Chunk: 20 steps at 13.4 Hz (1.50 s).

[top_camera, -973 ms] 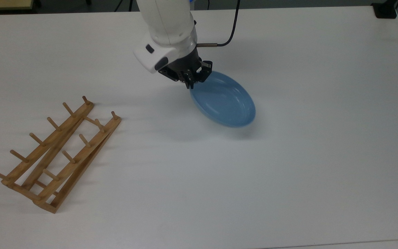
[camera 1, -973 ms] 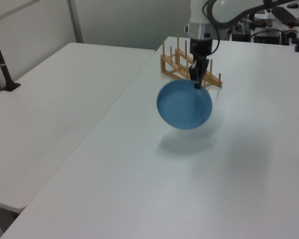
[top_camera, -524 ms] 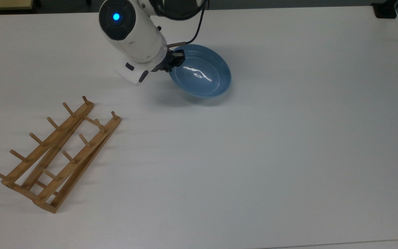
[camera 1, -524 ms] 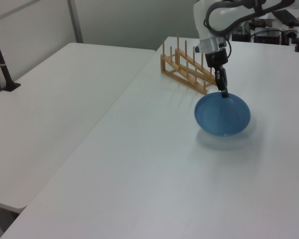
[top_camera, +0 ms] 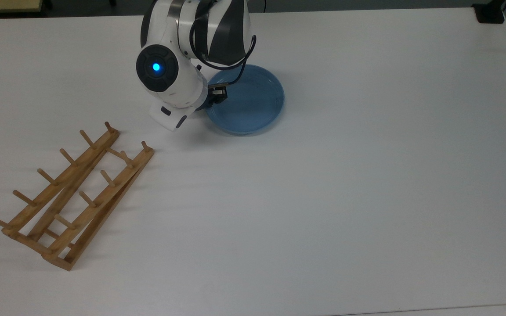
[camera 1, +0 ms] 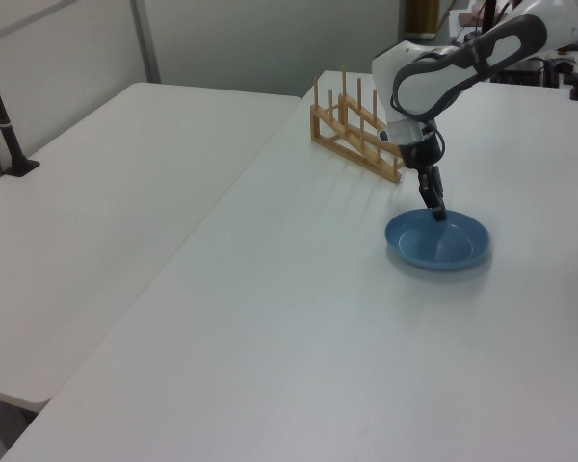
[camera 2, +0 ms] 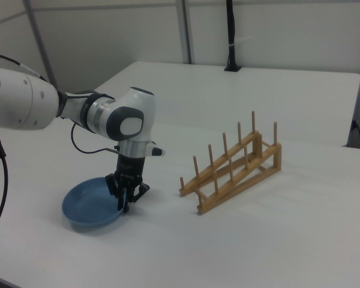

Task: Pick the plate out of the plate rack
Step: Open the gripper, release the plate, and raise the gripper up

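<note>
The light-blue plate (top_camera: 253, 103) lies flat on the white table, right side up, well away from the wooden plate rack (top_camera: 73, 193). My gripper (top_camera: 212, 99) sits at the plate's rim on the top view's left, mostly hidden under the arm. In the left view the gripper (camera 1: 437, 214) comes down onto the far rim of the plate (camera 1: 443, 245), in front of the rack (camera 1: 361, 130). The right view shows the gripper (camera 2: 125, 203) opening at the near-right rim of the plate (camera 2: 87, 207). No plate stands in the rack (camera 2: 234, 171).
A black clamp (top_camera: 490, 13) sits at the table's far corner on the top view's right. In the left view a second white table (camera 1: 96, 192) adjoins on the left, with a black post (camera 1: 5, 125) on it. The arm's cable (top_camera: 240, 66) loops over the plate.
The plate was hanging tilted in the air; the gripper carried it toward the top view's upper left, levelled it and lowered it flat onto the table. The rack has not moved.
</note>
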Tool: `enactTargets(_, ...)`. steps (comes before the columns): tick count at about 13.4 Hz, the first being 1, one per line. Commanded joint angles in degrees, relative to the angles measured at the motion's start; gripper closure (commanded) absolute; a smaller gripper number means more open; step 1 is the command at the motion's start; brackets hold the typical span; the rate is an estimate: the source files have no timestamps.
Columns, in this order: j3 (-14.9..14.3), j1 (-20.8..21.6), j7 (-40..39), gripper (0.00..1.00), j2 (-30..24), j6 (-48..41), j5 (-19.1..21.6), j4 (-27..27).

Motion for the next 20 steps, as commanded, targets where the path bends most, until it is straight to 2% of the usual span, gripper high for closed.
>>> enactTargets(1, -0.8, 0.8, 0.0, 0.31, -1.5, 0.8, -1.2, -1.1)
enactTargets(3, -1.9, 0.9, 0.3, 0.0, -2.3, 0.5, -1.6, -0.7)
enactTargets(5, -2.0, 1.1, 1.8, 0.0, -3.6, -0.2, -1.8, -0.2)
enactTargets(7, -1.9, 1.7, 6.8, 0.0, -6.0, -0.6, -2.6, 1.2)
enactTargets(9, -1.3, 1.7, 13.2, 0.0, -12.0, -1.8, -6.0, 3.5)
enactTargets(11, -0.3, 1.3, 13.8, 0.0, -16.7, -3.0, -9.7, 3.5)
enactTargets(14, 7.2, -3.1, 18.1, 0.0, -19.1, -8.2, -18.7, 5.5)
enactTargets(15, 9.5, -4.6, 19.2, 0.0, -19.5, -10.8, -19.6, 6.1)
enactTargets(18, 10.2, -5.9, 19.6, 0.0, -20.6, -11.2, -18.0, 6.2)
enactTargets(20, 10.0, -6.6, 19.9, 0.0, -20.7, -11.2, -15.0, 6.3)
